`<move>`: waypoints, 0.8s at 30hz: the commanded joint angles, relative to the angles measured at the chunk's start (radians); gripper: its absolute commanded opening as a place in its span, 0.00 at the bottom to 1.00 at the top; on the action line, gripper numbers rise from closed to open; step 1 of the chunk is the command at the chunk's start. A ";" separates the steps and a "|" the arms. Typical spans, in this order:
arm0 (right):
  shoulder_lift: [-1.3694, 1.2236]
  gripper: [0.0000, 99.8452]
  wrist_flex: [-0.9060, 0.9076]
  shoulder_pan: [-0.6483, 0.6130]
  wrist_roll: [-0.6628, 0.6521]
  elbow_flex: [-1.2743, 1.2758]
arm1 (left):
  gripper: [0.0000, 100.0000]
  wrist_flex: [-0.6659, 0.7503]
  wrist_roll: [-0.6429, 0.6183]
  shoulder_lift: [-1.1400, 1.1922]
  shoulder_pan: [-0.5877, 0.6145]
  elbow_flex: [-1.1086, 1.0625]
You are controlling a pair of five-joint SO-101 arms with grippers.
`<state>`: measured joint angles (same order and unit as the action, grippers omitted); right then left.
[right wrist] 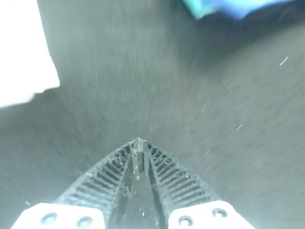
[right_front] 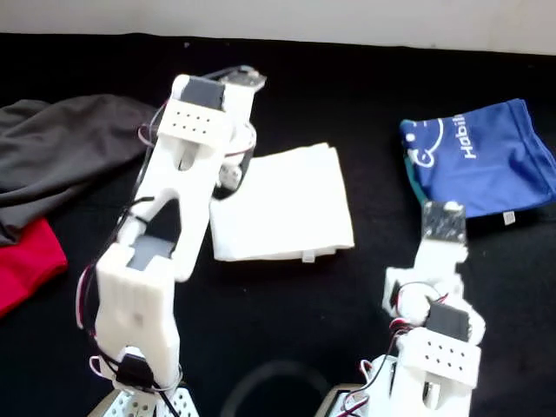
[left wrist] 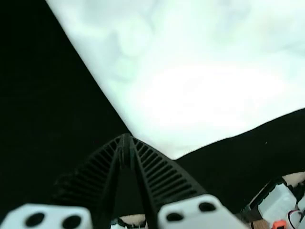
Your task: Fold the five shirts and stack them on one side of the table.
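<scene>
- Counter (right_front: 365, 104): black cloth cover, seen from the high view.
- White shirt (right_front: 287, 204): centre of the counter, folded to a flat rectangle. A small white tag (right_front: 307, 257) sits at its 6 o'clock edge; too small to read.
- Blue shirt (right_front: 486, 161): at 3 o'clock from the white shirt, well apart from it, folded. It has a teal trim on the edge facing the centre. White print (right_front: 443, 139) covers its top face: a line drawing and some lettering. A small white label (right_front: 509, 217) sits at its 6 o'clock edge.
- Grey shirt (right_front: 69, 148): at 10 o'clock, loose and rumpled, unfolded.
- Red shirt (right_front: 26, 256): at 8 o'clock, partly tucked under the grey shirt's near edge and touching it. It runs off the counter edge of the view.
- Left arm (right_front: 174, 200): stretched from 7 o'clock toward the white shirt's 10 o'clock corner.
- Left tool (left wrist: 126, 140): clenched, tips meeting right at the white shirt's edge. Cannot tell whether any cloth is pinched.
- Right arm (right_front: 434, 304): at 5 o'clock, pointing toward the blue shirt's near edge.
- Right tool (right wrist: 138, 143): clenched, holding nothing, above bare counter between the white and blue shirts.
</scene>
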<state>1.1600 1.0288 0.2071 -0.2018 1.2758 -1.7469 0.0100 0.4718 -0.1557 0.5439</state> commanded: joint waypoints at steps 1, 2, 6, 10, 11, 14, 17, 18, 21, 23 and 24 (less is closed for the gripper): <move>-0.005 0.01 0.062 -0.056 0.009 -0.186 | 0.01 0.132 -0.008 -0.177 -0.039 -0.315; -0.007 0.01 0.067 -0.085 0.011 -0.214 | 0.01 0.186 -0.008 -0.203 -0.053 -0.403; -0.045 0.01 0.033 -0.211 0.011 -0.254 | 0.01 0.359 -0.008 -0.295 -0.085 -0.684; -0.246 0.01 -0.071 -0.254 0.071 -0.331 | 0.01 0.497 -0.009 -0.377 -0.085 -0.874; -0.312 0.01 -0.088 -0.254 0.098 -0.378 | 0.01 0.534 -0.009 -0.390 -0.085 -0.912; -0.535 0.01 -0.116 -0.278 0.169 -0.590 | 0.01 0.646 -0.009 -0.410 -0.085 -1.013; -0.780 0.01 -0.113 -0.344 0.229 -0.831 | 0.01 0.735 -0.009 -0.415 -0.090 -1.079; -0.865 0.01 -0.111 -0.372 0.233 -0.905 | 0.01 0.756 -0.009 -0.415 -0.090 -1.092; -1.109 0.01 -0.058 -0.443 0.236 -1.125 | 0.01 0.792 -0.009 -0.414 -0.090 -1.099; -1.248 0.01 0.008 -0.475 0.236 -1.265 | 0.01 0.792 -0.009 -0.415 -0.090 -1.096; -1.307 0.01 0.044 -0.489 0.236 -1.333 | 0.01 0.792 -0.009 -0.417 -0.090 -1.096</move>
<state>0.0292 1.0012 -0.2317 0.0253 0.1818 -0.9828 0.0084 0.0744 -0.2355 -0.5501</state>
